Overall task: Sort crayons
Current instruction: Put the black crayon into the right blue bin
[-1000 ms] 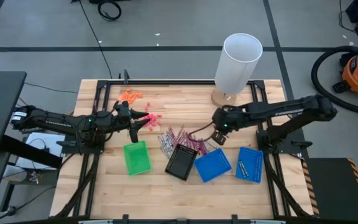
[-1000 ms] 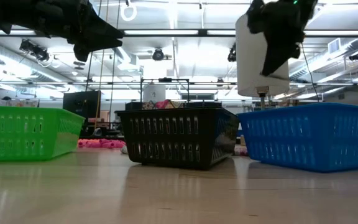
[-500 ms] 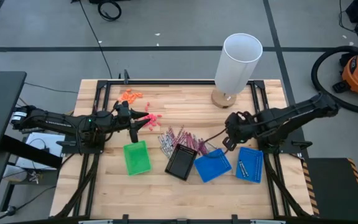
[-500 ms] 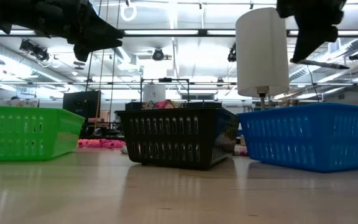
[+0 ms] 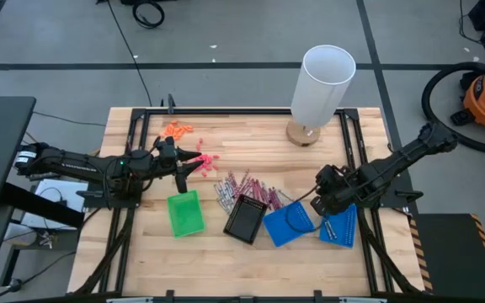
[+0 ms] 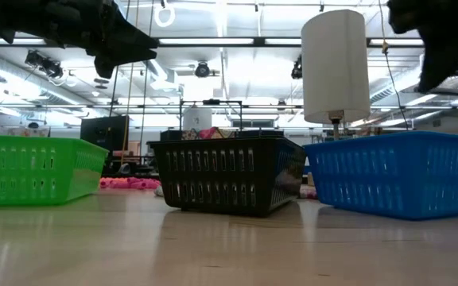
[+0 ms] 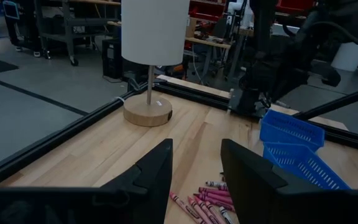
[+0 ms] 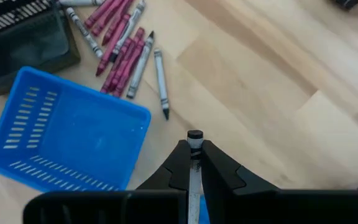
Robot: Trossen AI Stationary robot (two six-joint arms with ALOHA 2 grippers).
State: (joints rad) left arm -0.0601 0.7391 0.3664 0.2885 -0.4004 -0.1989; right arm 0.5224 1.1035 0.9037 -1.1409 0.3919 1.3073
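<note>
Pink-magenta and grey crayons (image 5: pixel 244 187) lie in a loose heap on the table behind the black tray (image 5: pixel 246 220); the heap also shows in the right wrist view (image 8: pixel 122 55). My right gripper (image 5: pixel 322 205) hangs between the two blue trays (image 5: pixel 288 223) (image 5: pixel 338 223), shut on a grey crayon (image 8: pixel 194 138). The right blue tray holds a few crayons. My left gripper (image 5: pixel 194 162) is open and empty, hovering by the coral-red bits (image 5: pixel 206 158) behind the green tray (image 5: pixel 185 212). My right gripper pinches the grey crayon between its two fingers (image 8: pixel 180 163). The crayon lies along the fingers, and its end (image 8: pixel 194 134) sticks out past the fingertips. The fingers point down at the table. The crayon is lifted clear of the table.
A white lamp (image 5: pixel 320 84) on a round wooden base stands at the table's far edge. Orange bits (image 5: pixel 176 130) lie at the far left. A single grey crayon (image 8: pixel 161 82) lies beside the blue tray's far corner. Bare wood lies in front of the trays.
My right gripper has gone from the crayon heap toward the table's right and near edges, to between the two blue trays, carrying the grey crayon clear of the table. My left arm has kept still.
</note>
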